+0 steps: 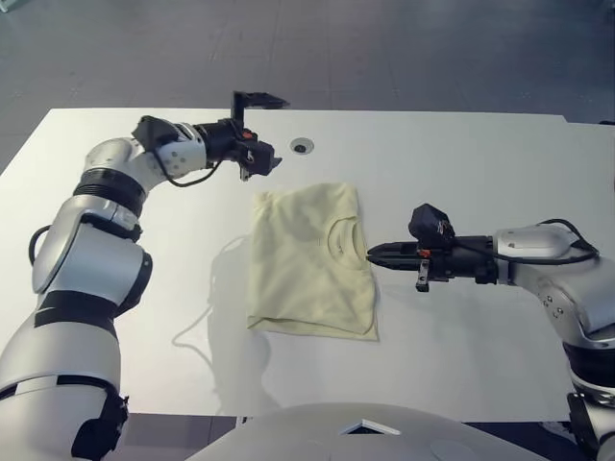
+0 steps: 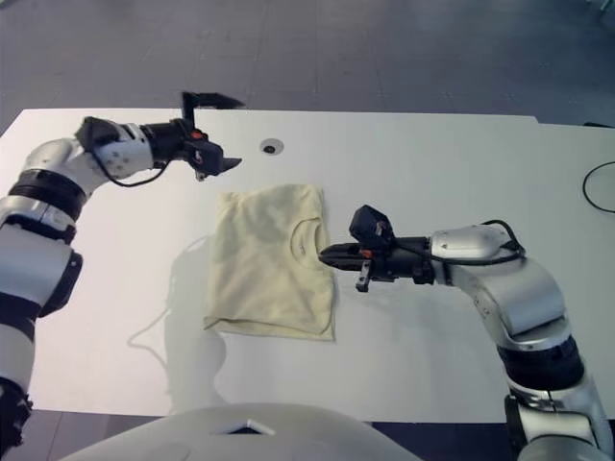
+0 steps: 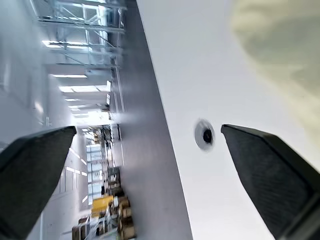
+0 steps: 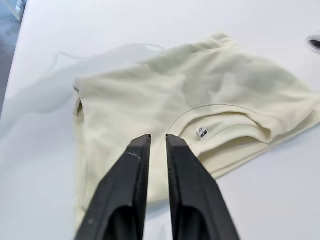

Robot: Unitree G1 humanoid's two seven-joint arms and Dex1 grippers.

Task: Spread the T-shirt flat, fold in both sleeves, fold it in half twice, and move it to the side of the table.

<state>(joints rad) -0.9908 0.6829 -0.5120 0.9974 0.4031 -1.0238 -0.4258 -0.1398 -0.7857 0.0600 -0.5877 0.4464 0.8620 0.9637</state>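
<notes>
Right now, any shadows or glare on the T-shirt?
Left eye view: soft shadow on the table beside the T-shirt, up to its left edge. Right wrist view: no glare on it. Left wrist view: bright ceiling lights behind.

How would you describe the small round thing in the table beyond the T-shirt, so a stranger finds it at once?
Take the white table. Near its far edge, beyond the folded pale yellow T-shirt and just right of the left gripper, is a small round hole. It is the only dark circle set into the tabletop, apart from the cloth.
</notes>
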